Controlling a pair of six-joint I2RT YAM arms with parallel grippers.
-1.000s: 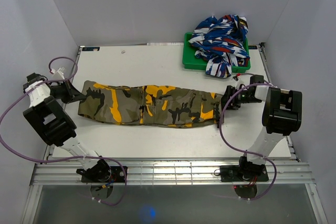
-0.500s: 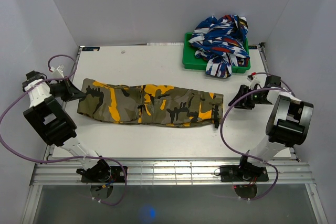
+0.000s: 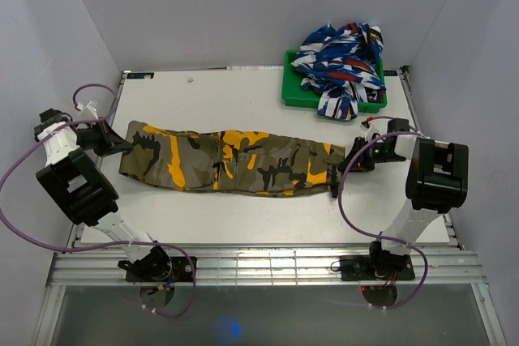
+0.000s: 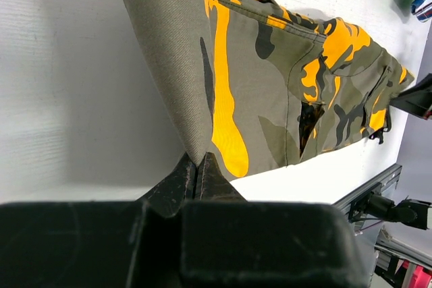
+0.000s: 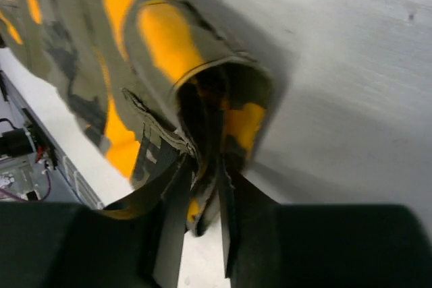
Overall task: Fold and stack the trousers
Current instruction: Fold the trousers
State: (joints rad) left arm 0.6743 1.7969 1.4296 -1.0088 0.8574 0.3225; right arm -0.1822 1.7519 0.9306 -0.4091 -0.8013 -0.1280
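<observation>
Kept the left gripper (image 4: 196, 166) clamped fully shut right on the left end of the trousers (image 3: 227, 161). Swung the right gripper (image 5: 202, 197) back in from further right half a second earlier, and narrowed it from wider open down onto the folded right end, with cloth between the still-closing fingers (image 5: 170, 234). Left the trousers stretched long across the middle of the surface (image 3: 243, 95), same spot as before. Had bare surface along the near and far edges. Spotted a green tray (image 3: 290, 87) heaped with blue-white-red cloth (image 3: 340, 54) at the far right corner, just beyond the right gripper.
</observation>
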